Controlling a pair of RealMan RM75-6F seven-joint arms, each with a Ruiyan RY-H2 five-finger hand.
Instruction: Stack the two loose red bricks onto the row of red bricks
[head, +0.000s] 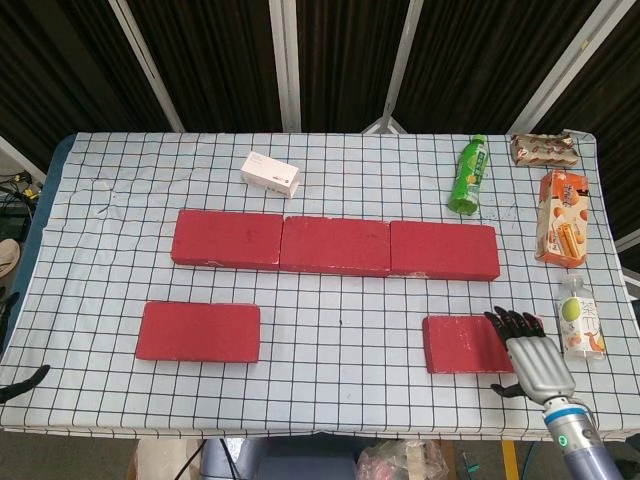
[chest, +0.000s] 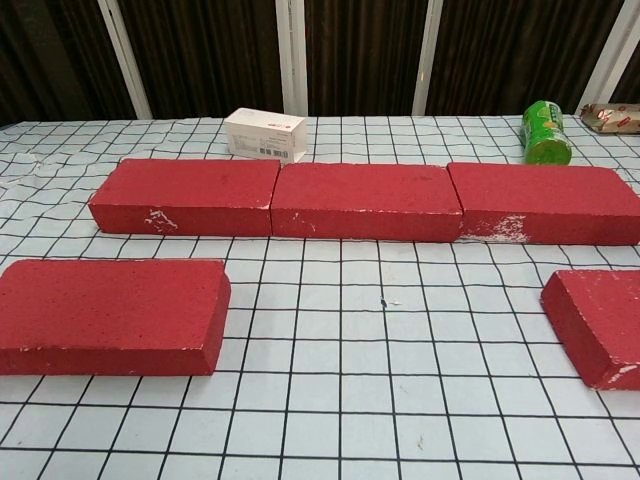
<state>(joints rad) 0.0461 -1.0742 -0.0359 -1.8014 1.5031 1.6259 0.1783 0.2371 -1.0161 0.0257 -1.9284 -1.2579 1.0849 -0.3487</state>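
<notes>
Head view: row of red bricks (head: 334, 245) sits mid-surface, end to end. Left loose brick (head: 198, 331) lies in front of the row's left end. Right loose brick (head: 472, 343) lies in front of the row's right end; right hand (head: 530, 355) is over its right end w/ fingers spread, holding nothing. Left hand (head: 20, 381) barely shows at the frame edge, can't tell its state.

Chest view: same row, both loose bricks lie apart from it. No hands visible.
</notes>
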